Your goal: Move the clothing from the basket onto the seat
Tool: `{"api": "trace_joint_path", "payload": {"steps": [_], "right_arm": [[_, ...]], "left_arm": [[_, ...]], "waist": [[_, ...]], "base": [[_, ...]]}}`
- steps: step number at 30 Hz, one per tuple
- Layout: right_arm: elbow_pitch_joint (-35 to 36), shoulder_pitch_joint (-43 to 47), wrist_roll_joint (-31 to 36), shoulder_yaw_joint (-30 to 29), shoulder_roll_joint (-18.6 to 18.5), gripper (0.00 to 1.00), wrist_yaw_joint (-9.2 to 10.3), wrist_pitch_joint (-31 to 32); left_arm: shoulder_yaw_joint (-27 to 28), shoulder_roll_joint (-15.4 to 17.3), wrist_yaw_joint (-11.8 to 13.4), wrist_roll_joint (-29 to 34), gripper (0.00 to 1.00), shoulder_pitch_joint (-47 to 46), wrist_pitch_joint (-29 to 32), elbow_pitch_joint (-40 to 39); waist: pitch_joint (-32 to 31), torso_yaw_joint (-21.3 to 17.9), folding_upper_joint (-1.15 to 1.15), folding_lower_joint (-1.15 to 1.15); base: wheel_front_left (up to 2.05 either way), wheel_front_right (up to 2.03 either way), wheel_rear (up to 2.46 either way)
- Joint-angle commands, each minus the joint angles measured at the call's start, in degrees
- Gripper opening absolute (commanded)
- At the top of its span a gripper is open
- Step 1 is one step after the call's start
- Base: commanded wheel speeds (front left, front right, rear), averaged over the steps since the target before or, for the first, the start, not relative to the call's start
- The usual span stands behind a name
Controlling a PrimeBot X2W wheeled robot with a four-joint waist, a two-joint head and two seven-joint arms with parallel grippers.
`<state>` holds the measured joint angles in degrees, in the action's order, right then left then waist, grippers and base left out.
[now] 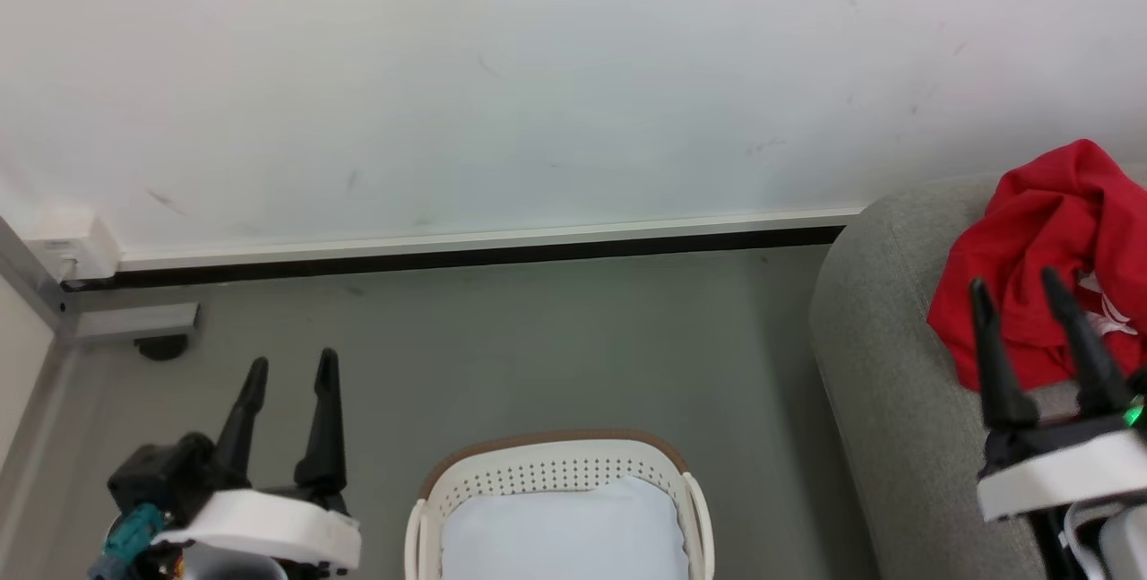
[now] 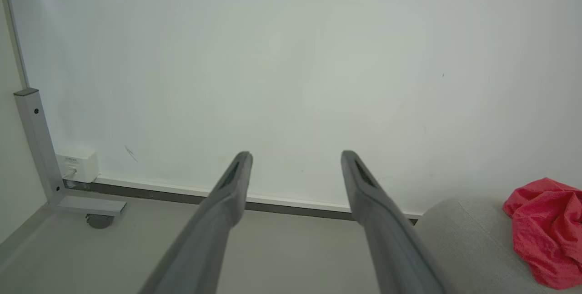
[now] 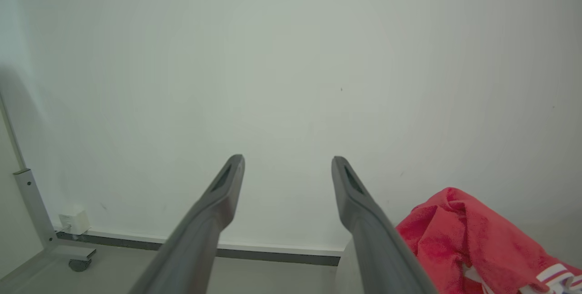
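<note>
The red clothing (image 1: 1048, 257) lies crumpled on the grey seat (image 1: 887, 365) at the right; the same clothing (image 2: 543, 230) sits at the right edge of the left wrist view, and in the right wrist view the clothing (image 3: 468, 248) shows white stripes low right. My right gripper (image 1: 1017, 286) is open, hovering over the seat just in front of the clothing, holding nothing. The cream basket (image 1: 556, 472) with brown rim stands on the floor at bottom centre, with pale blue-white fabric (image 1: 560, 531) inside. My left gripper (image 1: 291, 365) is open and empty, left of the basket.
A white wall (image 1: 538, 69) with a dark baseboard (image 1: 448, 259) runs behind. A grey metal frame leg with a caster (image 1: 161, 345) and a white box (image 1: 67, 250) stand at the far left. Grey floor (image 1: 538, 356) lies between basket and wall.
</note>
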<state>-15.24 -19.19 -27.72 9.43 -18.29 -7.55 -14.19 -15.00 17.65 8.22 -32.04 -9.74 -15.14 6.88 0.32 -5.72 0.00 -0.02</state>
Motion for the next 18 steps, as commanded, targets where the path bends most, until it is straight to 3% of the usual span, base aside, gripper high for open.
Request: {"api": "trace_joint_path", "payload": {"steps": [1, 9, 18], "right_arm": [[1.6, 3.1, 1.9, -0.7, 1.5, 1.00, 0.12, -0.4], [4.9, 12.2, 9.1, -3.7, 10.2, 1.00, 0.12, -1.0], [3.4, 14.1, 11.4, -3.3, 13.9, 1.00, 0.12, -1.0]], "left_arm": [[1.0, -0.7, -0.5, 1.8, 1.00, 2.0, 0.0, -0.5], [6.3, -6.7, -4.9, 9.7, 1.00, 6.4, 0.0, -1.1], [11.3, -12.1, -11.4, 16.4, 1.00, 8.7, 0.0, 2.3]], "waist": [[-0.2, 0.6, 0.00, 0.02], [-0.5, 2.5, 0.00, 0.02], [-1.0, 2.5, 0.00, 0.02]], "base": [[0.00, 0.00, 0.00], [0.00, 0.00, 0.00], [0.00, 0.00, 0.00]]}}
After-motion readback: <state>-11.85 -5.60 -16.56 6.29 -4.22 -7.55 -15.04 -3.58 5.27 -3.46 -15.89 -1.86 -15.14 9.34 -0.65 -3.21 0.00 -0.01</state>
